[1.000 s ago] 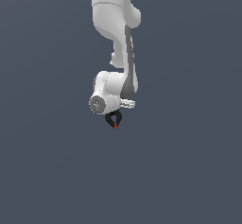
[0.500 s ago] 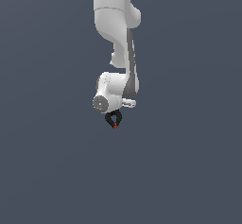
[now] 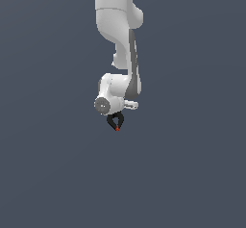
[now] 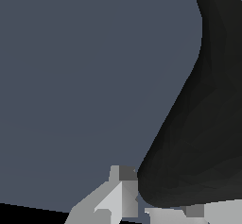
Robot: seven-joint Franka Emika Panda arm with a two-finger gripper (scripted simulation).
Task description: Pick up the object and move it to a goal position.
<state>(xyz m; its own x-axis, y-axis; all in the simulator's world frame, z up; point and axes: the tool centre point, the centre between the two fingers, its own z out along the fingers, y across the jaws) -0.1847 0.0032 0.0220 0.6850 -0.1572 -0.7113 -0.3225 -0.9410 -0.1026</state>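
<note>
My gripper (image 3: 116, 122) is a small black clamp shape with a tiny red tip. In the exterior view it hangs just under the white hand of the arm (image 3: 117, 97). It holds no object that I can see, and its fingers are too small to make out there. In the wrist view part of it (image 4: 198, 138) fills one side as a large black mass. It sits against a grey finger (image 4: 124, 183), and a second grey finger piece (image 4: 194, 211) shows beside it. No goal marker shows in either view.
A plain dark blue-grey surface (image 3: 53, 174) surrounds the arm in both views. The arm's white upper links (image 3: 115, 15) come down from the top of the exterior view. No other objects show, but the surface ends at a black area at the bottom left of the wrist view.
The hand and the gripper have barely shifted, at most slightly upward in the exterior view. The gripper looks unchanged.
</note>
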